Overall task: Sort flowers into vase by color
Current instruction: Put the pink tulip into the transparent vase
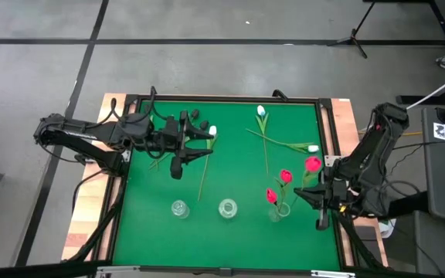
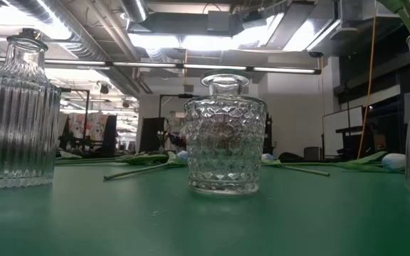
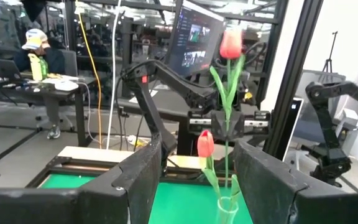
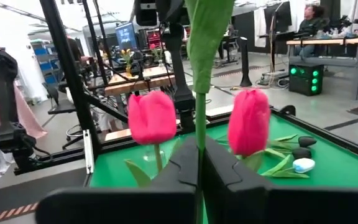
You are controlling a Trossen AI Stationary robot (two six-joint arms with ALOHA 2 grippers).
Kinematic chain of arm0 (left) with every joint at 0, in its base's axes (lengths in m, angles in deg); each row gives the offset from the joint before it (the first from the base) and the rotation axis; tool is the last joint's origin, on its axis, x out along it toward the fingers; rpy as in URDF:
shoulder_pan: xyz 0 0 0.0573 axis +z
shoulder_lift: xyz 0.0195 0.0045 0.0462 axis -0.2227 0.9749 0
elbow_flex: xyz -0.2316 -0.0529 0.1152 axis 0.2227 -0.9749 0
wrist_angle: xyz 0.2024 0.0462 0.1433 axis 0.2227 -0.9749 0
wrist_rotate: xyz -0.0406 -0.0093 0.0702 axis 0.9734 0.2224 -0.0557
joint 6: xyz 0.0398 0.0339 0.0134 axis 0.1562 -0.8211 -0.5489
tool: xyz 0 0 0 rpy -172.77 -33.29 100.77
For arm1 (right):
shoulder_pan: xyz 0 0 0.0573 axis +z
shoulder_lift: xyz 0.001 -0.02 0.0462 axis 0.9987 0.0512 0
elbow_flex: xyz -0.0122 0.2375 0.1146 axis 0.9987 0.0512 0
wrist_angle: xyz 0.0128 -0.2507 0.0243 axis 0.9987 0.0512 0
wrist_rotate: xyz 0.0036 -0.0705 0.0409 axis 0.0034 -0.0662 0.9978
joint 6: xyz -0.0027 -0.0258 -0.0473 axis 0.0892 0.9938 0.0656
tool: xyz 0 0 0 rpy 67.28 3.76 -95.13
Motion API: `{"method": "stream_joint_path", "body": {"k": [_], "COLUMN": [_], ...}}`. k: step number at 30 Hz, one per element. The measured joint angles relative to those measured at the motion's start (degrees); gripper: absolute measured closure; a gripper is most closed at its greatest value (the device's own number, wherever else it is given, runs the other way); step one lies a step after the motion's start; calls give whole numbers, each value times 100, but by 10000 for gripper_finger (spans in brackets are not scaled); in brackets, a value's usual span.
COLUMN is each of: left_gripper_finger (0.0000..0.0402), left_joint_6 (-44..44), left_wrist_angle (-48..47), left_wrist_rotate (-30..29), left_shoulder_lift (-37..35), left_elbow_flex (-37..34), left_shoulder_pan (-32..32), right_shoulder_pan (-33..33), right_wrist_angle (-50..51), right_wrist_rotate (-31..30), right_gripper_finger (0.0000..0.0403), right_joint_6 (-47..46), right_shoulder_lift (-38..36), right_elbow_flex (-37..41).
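Note:
Three clear glass vases stand near the front edge: a ribbed one (image 1: 179, 208), a diamond-cut one (image 1: 228, 208) and a third (image 1: 278, 210) with red tulips (image 1: 271, 195) in it. My right gripper (image 1: 309, 194) is just right of that vase, level and shut on another red tulip (image 3: 230, 43). White tulips (image 1: 313, 148) lie on the mat at the far right. Black and white tulips (image 1: 207, 130) lie in a pile at the far left. My left gripper (image 1: 195, 147) hangs open and level above that pile, with nothing between its fingers. My right gripper pinches the red tulip's green stem (image 4: 199, 134) between its two fingers, well below the head. The fingers are level and lie across the stem. The tulip stands upright and its lower stem (image 3: 227, 186) runs down to the vase's mouth; I cannot tell whether it is inside.
The green mat (image 1: 238, 177) is framed by a black rail, with wooden table edges on both sides. A long stem (image 1: 202, 181) lies between the pile and the ribbed vase. In the low view the diamond-cut vase (image 2: 225, 142) stands centre and the ribbed one (image 2: 13, 107) left.

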State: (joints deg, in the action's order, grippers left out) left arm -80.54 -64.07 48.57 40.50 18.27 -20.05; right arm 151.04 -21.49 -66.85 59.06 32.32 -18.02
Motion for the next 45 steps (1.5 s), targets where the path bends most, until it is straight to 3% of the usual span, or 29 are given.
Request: {"method": "stream_joint_path", "body": {"k": [3,7,10,15,24,45], "left_gripper_finger": [202,202,202,202,202,202], "left_joint_6": [13,8,8,11,8,11], "left_wrist_angle": [-1,2,2,2,0,-155], "left_wrist_rotate": [0,-3,-6,-9,-20,-271], "left_shoulder_lift": [0,0,0,0,0,0], "left_elbow_flex": [0,0,0,0,0,0], "left_shoulder_pan": [0,0,0,0,0,7], "right_shoulder_pan": [-113,-250,-256,-261,-250,-363], "right_wrist_angle": [-442,-1513,-1748,-1864,-3331,-3386], "right_wrist_rotate": [329,1093,1319,1355,1303,1561], "right_gripper_finger": [402,402,402,402,402,399], "right_joint_6": [383,1775,2421,2322,2232,1908], "right_shoulder_lift": [43,39,35,78,76,636], "right_elbow_flex": [2,2,0,249,1124,1326]}}
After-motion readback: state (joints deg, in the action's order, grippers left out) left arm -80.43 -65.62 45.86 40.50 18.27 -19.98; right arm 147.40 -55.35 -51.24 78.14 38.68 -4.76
